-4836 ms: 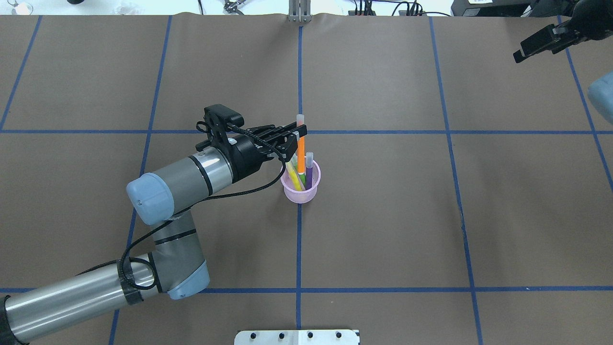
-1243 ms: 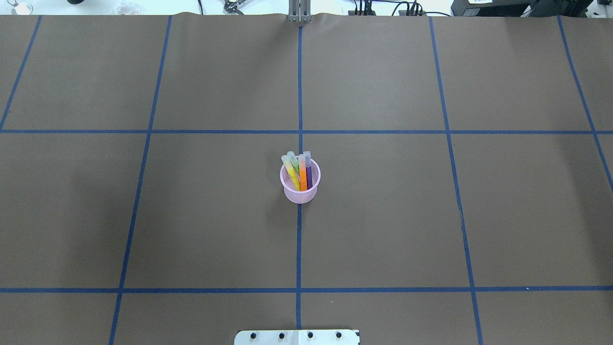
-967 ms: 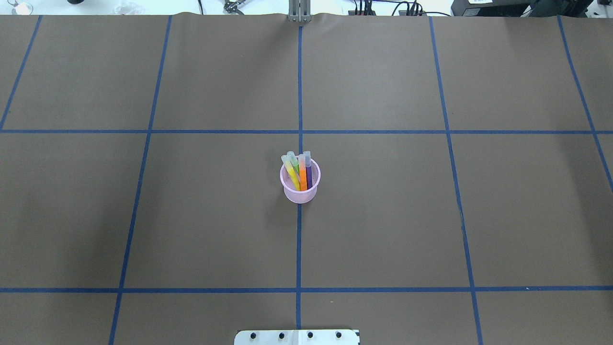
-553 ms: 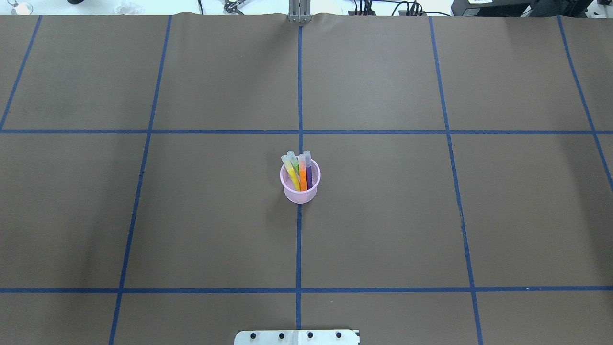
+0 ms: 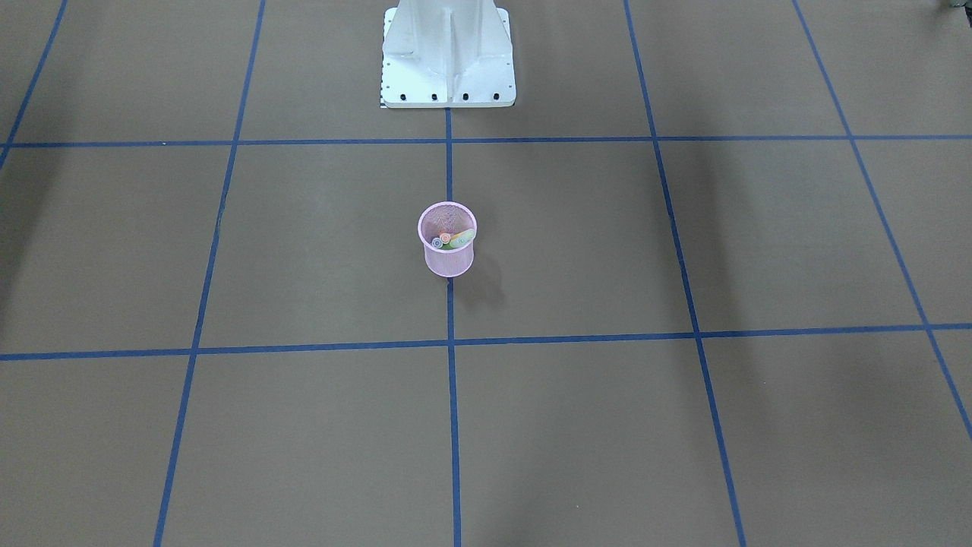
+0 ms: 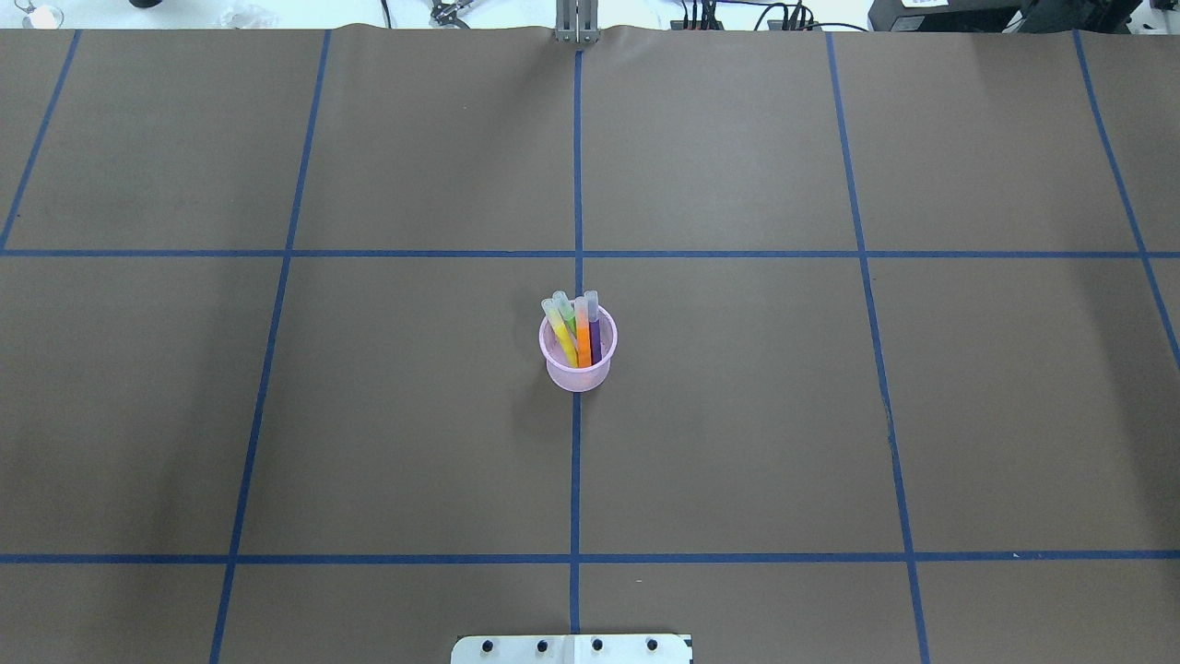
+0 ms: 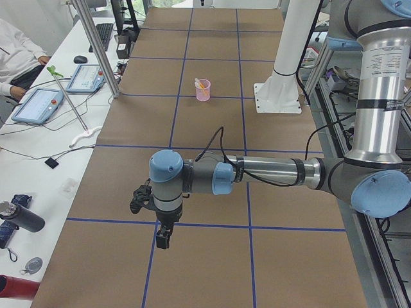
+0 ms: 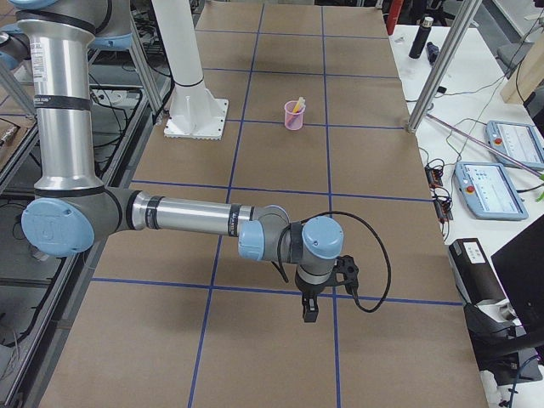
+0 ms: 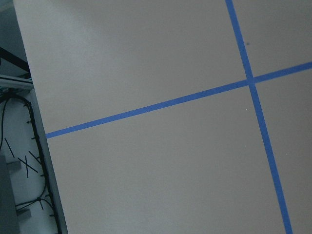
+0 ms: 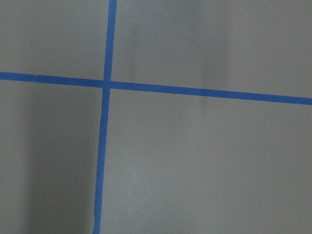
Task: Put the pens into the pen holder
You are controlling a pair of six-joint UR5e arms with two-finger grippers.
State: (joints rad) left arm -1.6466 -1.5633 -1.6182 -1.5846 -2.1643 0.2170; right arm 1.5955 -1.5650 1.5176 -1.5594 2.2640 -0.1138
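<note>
Left pincer [image 7: 165, 237] and right pincer [image 8: 308, 312] hang over opposite ends of the table [image 6: 737, 415]; spread or pressed together cannot be told. The left pincer, at the pen holder [image 6: 578, 376] 4.8 s ago, has withdrawn. All 4 pens [image 6: 583, 334] stand inside at table centre, so the task appears complete.

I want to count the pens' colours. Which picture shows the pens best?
Overhead exterior: the pens show yellow, green, orange, purple in the pen holder. Front-facing shows only their tips; side views, tiny; wrist views, none.
</note>
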